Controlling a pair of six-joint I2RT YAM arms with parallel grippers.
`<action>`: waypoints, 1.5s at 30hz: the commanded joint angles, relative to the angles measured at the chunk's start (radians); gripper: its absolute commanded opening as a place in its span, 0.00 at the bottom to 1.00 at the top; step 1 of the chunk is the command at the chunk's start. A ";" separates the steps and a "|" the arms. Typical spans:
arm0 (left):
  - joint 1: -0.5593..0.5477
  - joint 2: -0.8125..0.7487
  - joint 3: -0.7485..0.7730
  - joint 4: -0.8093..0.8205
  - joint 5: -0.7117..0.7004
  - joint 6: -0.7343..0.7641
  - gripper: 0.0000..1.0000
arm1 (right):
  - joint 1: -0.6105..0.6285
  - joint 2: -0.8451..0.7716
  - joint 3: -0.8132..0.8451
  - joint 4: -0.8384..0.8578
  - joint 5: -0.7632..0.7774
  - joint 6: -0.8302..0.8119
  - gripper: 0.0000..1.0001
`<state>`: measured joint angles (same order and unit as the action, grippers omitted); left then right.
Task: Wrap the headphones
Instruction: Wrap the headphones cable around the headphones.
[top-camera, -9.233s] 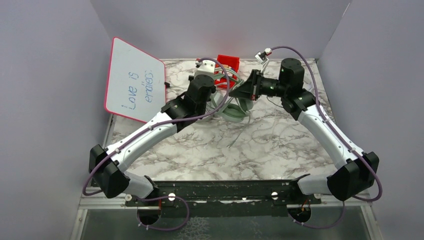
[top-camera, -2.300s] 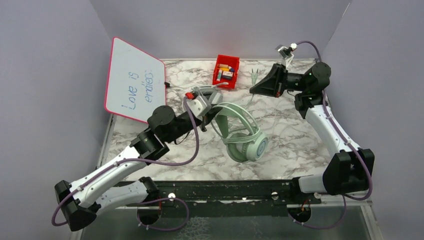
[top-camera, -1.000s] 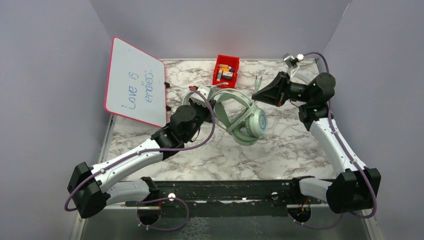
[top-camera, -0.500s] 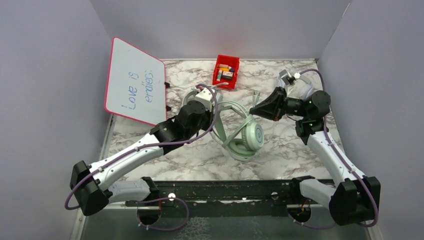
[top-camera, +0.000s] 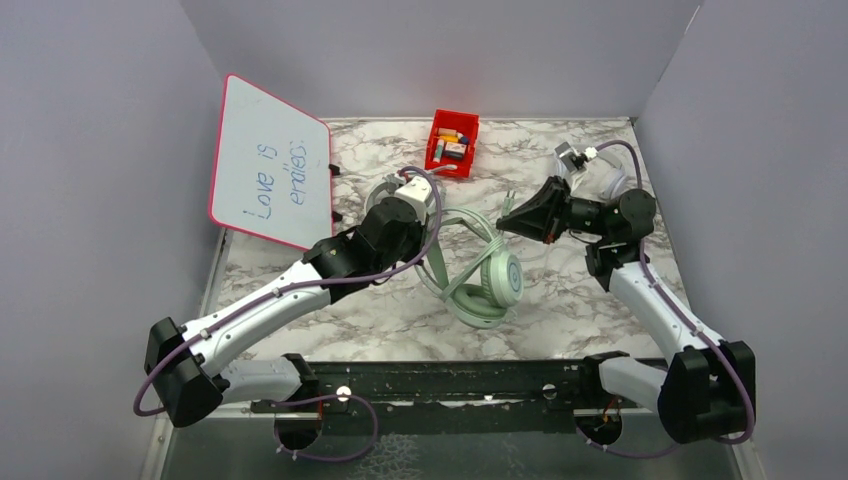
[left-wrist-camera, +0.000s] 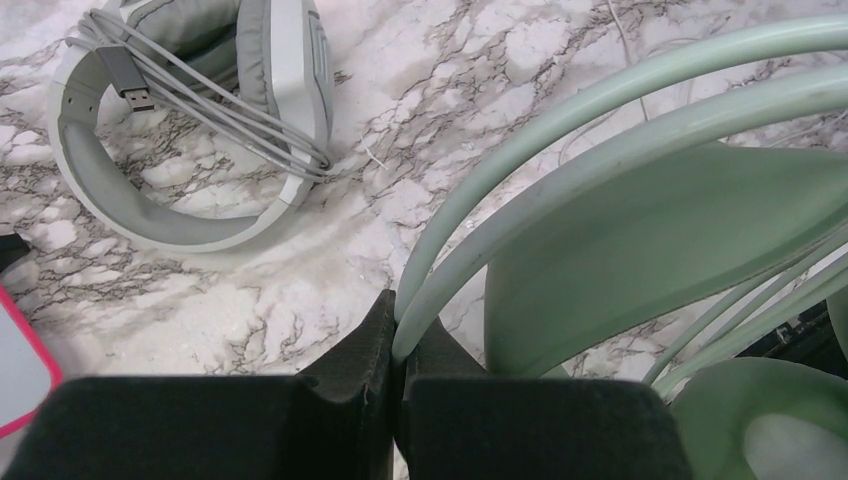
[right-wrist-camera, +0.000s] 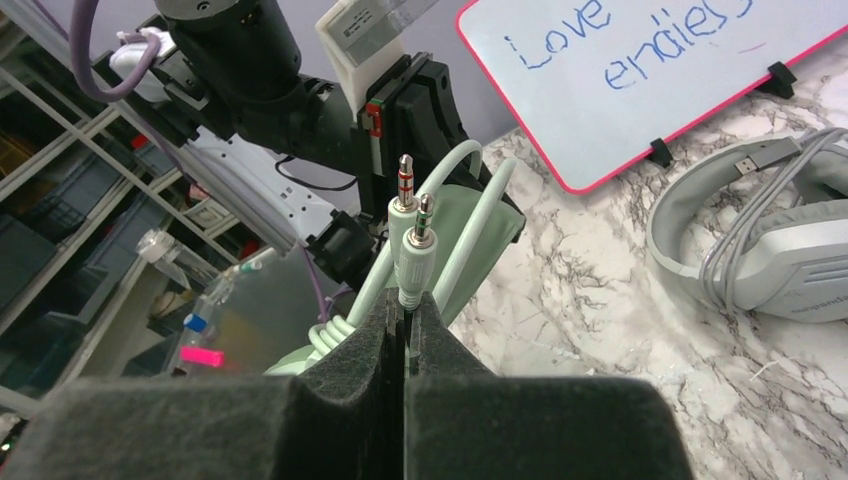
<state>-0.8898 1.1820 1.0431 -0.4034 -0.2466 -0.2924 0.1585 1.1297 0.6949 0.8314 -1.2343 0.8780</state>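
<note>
Left gripper (left-wrist-camera: 393, 312) fully closed, foam pads pinching the mint headset (top-camera: 498, 280) by its headband, where two thin round tubes run down into the pads. In the top view it sits at 9 o'clock of that headset. Right gripper (right-wrist-camera: 405, 308) is also closed, clamped on the base of the headset's plugs (right-wrist-camera: 418, 250). It's at 2 o'clock of table centre, tip pointing toward 9.

Table (top-camera: 380, 320): rectangular, matte, white marble pattern with grey veins.

Whiteboard (top-camera: 268, 160): 10 o'clock, propped tilted on small black feet. Glossy white face, pink-red rim, rounded corners, blue handwriting.

Mint headset: about table centre, between the two grippers. Smooth pale-green plastic. The headband is two thin tubes arching over a wide flat inner strap. Round earcups sit at its 6 o'clock end, one showing a flat disc face. Can't tell whether the cups rest on the marble or hang.

Grey headset (left-wrist-camera: 290, 90): 11 o'clock of centre, just beyond the left wrist, lying flat on the marble, apart from the mint one. Grey-white hard shell with darker grey padding inside the band. A thin grey cable (left-wrist-camera: 230, 112) is wound in several turns across one cup and ends in a rectangular USB plug (left-wrist-camera: 126, 75).

Bin (top-camera: 453, 143): 12 o'clock near the rear edge, red plastic, rectangular, with small coloured bits inside, too small to identify.

Plugs: two slim ringed metal jack tips on mint moulded sleeves, upright, side by side above the right pads.
</note>
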 joint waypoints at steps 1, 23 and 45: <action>0.004 -0.002 0.006 -0.074 -0.019 0.004 0.00 | 0.006 -0.055 0.039 -0.063 0.107 -0.048 0.00; 0.027 -0.016 -0.229 0.978 0.166 0.400 0.00 | 0.107 -0.050 0.360 -0.428 -0.058 -0.101 0.00; 0.137 0.605 -0.131 1.606 0.301 -0.185 0.00 | 0.128 -0.037 0.475 -0.929 0.207 -0.531 0.00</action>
<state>-0.7605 1.6936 0.8757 1.0657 -0.0235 -0.4095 0.2718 1.0805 1.1511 -0.0406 -1.0031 0.4278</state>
